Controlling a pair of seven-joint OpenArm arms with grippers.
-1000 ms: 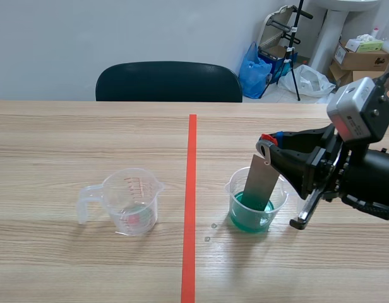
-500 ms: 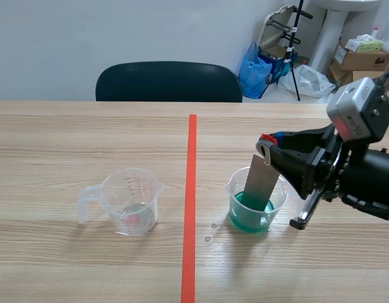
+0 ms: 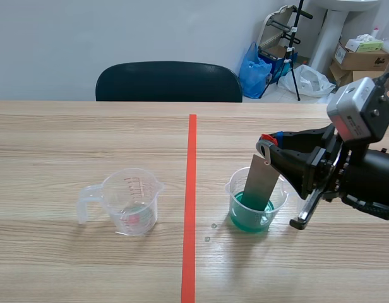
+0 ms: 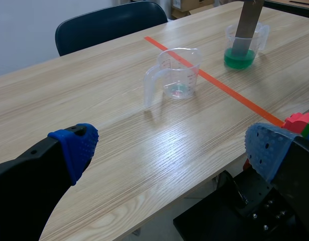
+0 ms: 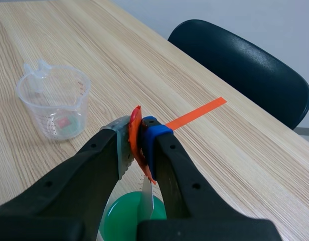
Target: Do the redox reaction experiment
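nothing moved; right hand [image 3: 268, 151] grips the metal strip [image 3: 260, 183] standing in the beaker [image 3: 280, 198].

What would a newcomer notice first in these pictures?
The right gripper, shut on a flat grey metal strip, holds it slanted in a clear plastic cup of green liquid, right of the orange-red tape line. A clear plastic measuring jug stands left of the line.
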